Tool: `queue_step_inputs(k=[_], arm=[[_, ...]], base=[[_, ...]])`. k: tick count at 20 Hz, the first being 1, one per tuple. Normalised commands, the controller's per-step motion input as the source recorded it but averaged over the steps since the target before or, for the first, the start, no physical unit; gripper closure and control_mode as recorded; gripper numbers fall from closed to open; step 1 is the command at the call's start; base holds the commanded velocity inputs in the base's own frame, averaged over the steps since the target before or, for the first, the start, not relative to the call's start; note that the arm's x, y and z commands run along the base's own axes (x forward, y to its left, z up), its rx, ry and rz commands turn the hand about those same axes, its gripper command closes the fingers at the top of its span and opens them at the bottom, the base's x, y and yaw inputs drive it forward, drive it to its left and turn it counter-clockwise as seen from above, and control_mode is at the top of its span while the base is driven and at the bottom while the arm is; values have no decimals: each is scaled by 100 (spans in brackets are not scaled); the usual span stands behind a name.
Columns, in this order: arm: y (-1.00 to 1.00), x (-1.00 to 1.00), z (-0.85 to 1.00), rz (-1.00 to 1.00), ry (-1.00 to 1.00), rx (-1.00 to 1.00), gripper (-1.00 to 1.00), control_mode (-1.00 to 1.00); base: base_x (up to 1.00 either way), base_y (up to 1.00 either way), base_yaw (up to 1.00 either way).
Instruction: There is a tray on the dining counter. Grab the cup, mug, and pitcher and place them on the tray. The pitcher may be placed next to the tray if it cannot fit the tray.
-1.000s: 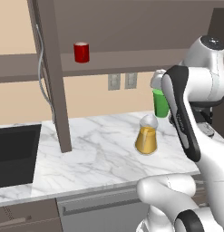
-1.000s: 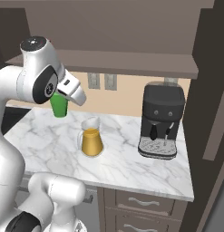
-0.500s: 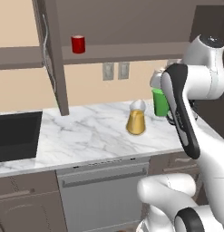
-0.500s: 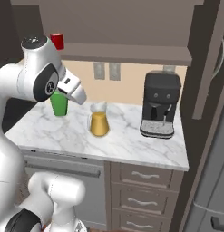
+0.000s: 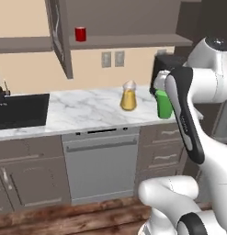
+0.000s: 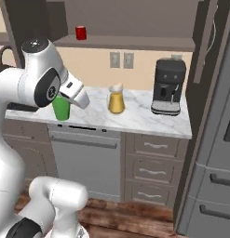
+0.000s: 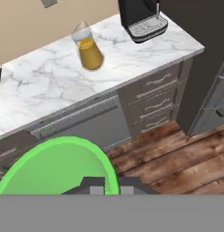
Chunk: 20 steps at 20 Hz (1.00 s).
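Marble worktop bears the amber-filled pitcher — end effector clamps the cup.

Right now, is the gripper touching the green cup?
Touching. In the hand view the cup sits right against the gripper, its green rim at the fingertips; the left base view shows the cup carried off the counter.
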Motion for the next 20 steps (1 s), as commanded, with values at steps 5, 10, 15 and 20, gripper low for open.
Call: queue_step_inputs(k=[5,10,15,20], arm=[[0,0,0,0,0,0,100,100],[0,0,0,0,0,0,100,100],[0,0,0,0,0,0,100,100],[0,0,0,0,0,0,100,100]], base=[[-41,55,62],[0,30,93],[0,7,100],[0,0,100]])
